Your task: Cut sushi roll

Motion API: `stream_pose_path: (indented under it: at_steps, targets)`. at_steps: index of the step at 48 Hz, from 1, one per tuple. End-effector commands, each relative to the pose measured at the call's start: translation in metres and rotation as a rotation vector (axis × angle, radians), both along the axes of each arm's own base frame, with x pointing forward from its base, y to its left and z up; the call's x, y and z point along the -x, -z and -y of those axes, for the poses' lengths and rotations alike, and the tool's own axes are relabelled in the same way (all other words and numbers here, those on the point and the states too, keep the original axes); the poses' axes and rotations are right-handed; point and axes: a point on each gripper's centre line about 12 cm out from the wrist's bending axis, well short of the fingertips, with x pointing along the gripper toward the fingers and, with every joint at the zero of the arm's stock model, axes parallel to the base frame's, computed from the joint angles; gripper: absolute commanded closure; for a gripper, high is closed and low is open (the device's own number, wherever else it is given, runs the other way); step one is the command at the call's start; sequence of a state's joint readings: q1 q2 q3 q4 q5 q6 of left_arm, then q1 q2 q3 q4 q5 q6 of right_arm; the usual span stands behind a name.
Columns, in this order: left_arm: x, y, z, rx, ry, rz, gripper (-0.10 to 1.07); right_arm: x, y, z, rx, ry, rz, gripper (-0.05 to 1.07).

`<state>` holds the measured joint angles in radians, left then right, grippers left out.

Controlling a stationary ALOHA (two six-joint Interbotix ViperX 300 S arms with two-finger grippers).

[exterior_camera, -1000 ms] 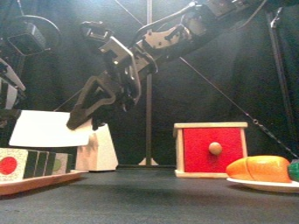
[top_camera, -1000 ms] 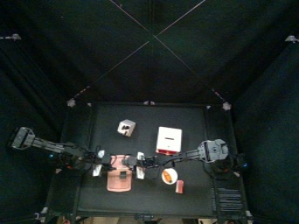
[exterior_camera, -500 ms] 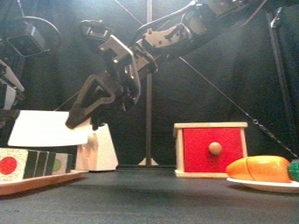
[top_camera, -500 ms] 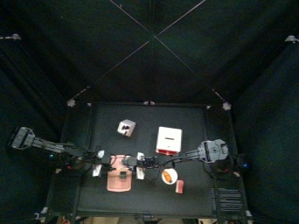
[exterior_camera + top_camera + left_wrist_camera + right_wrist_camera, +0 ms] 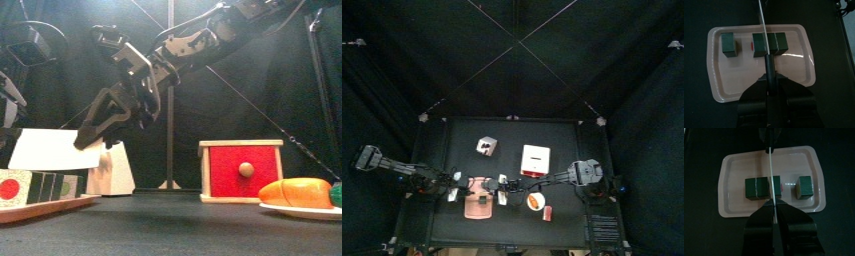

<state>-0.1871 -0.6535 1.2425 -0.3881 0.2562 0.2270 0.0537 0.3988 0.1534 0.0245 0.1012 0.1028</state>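
A dark green sushi roll [image 5: 771, 43] lies on a pink tray [image 5: 724, 80] near the table's front left, with one cut piece [image 5: 729, 42] apart from it. A white knife blade [image 5: 54, 150] hangs just above the tray [image 5: 54, 205]. From above it shows only as a thin edge [image 5: 772, 173] across the roll [image 5: 764, 187]. My right gripper [image 5: 773, 200] reaches across and is shut on the knife. The same thin edge [image 5: 763, 25] runs out from between the shut jaws of my left gripper [image 5: 767, 75]. Both grippers [image 5: 460, 186] [image 5: 502, 188] face each other over the tray.
A red box with a round knob [image 5: 241, 170] stands mid-table right of the tray. A plate holding an orange toy food [image 5: 297, 192] sits at the front right. A small white block [image 5: 115, 170] stands behind the tray.
The knife blade has sunk slightly toward the tray and shifted a little left. The arms have otherwise barely moved.
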Motion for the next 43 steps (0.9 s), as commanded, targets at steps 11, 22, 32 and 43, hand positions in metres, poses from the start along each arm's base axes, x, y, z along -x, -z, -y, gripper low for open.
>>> stream_pose_path:
  at_steps: [11,22,32,43]
  targets:
    - [-0.006,0.003,0.003,-0.005,0.007,-0.020,0.60,-0.005,-0.017,0.003,-0.005,0.008,0.044,0.78]
    - [-0.006,0.003,0.002,-0.006,0.003,-0.010,0.60,-0.004,-0.008,0.002,-0.017,0.014,0.024,0.78]
    - [-0.005,0.006,0.002,0.005,-0.008,-0.028,0.60,-0.005,0.001,-0.002,-0.025,0.012,0.005,0.78]
    - [-0.003,0.015,0.003,0.016,-0.020,-0.070,0.60,-0.004,0.006,-0.002,-0.025,0.012,-0.004,0.78]
